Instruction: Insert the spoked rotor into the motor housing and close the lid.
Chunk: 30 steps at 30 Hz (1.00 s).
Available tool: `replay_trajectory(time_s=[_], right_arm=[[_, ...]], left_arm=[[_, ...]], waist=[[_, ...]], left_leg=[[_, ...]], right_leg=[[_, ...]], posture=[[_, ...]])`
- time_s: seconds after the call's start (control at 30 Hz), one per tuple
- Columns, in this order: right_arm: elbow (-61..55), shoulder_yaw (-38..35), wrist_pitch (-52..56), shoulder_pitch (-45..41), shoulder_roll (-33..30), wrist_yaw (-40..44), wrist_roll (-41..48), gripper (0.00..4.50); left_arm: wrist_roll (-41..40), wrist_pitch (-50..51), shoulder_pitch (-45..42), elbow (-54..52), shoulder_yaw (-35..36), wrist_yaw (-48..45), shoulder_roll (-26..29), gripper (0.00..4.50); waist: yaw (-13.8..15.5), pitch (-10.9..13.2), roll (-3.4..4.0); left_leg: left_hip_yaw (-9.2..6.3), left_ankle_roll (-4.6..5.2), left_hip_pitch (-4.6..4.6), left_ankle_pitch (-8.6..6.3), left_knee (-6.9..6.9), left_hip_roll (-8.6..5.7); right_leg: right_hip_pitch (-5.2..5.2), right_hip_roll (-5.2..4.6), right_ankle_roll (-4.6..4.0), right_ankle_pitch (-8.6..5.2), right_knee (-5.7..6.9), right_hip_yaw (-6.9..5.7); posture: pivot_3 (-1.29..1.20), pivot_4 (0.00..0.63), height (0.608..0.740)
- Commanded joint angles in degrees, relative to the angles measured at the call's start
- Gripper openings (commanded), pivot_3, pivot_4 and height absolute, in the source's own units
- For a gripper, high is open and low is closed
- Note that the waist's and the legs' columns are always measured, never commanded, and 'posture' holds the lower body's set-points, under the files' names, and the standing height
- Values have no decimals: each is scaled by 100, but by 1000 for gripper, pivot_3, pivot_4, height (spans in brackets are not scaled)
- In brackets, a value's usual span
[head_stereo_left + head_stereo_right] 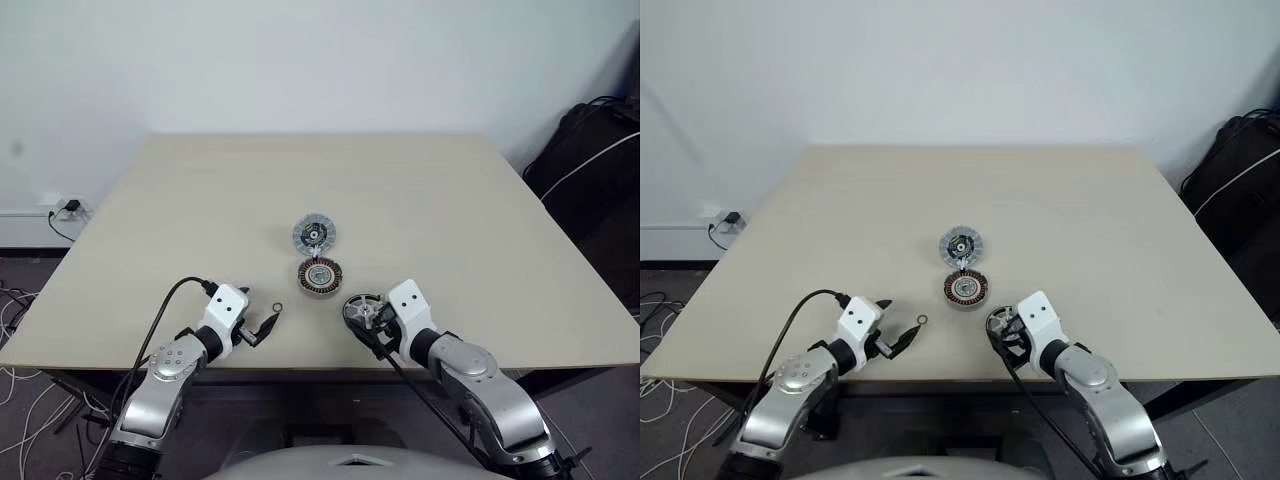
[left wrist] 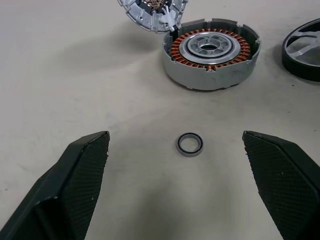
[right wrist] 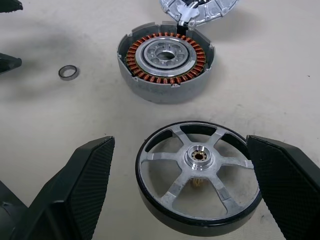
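Observation:
The spoked rotor [image 3: 199, 170], silver spokes in a dark rim, lies flat on the table between the wide-apart fingers of my open right gripper [image 3: 178, 142], untouched by either finger. Just beyond it stands the motor housing [image 1: 320, 276], its copper windings facing up around a pale centre. The slotted silver lid [image 1: 314, 234] leans against the housing's far side. My left gripper [image 2: 175, 136] is open and empty, low over the table, with a tiny dark ring [image 2: 190, 144] lying just ahead of its fingertips.
The beige table [image 1: 450, 200] spreads wide around the parts; both arms reach in over its near edge. A black bag [image 1: 590, 150] with a white cable sits off the right side. A wall socket [image 1: 68, 208] is low on the wall at left, and loose cables are on the floor below.

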Motion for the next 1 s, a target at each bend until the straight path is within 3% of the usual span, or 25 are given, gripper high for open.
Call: replay_trajectory(time_s=[0.03,0.47,0.77,0.87,1.0], right_arm=[[-147,41,-355,-105,-23,-97,-249,4477],[-53,133,-672,-149,48,-97,-556,4477],[-138,79,-706,-47,84,-151,-579,4477],[-162,68,-709,-17,107,-175,-590,4500],[-173,62,-726,11,121,-183,-597,4500]], left_arm=[[69,-65,-167,111,-56,62,-82,4486],[365,191,-1244,1459,-376,203,-524,4486],[531,452,-1632,1883,-491,148,-549,4486],[549,500,-1628,1880,-530,70,-512,3917],[582,547,-1560,1806,-564,35,-456,2590]], waist=[[7,0,0],[27,2,-4],[22,2,-5],[23,1,-5],[21,0,-5]], left_leg=[[0,0,0,0,0,0],[-2,13,-1,9,5,-1],[-3,13,-2,10,5,-1],[-3,13,-2,9,6,-1],[-3,11,0,11,7,-1]], right_leg=[[0,0,1,0,0,0],[0,1,-3,9,0,-6],[-1,1,-13,14,0,-5],[0,0,-11,14,0,-5],[2,0,-3,9,3,-5]], posture=[[0,0,740],[0,0,740],[0,0,740],[0,0,740],[0,0,740]])
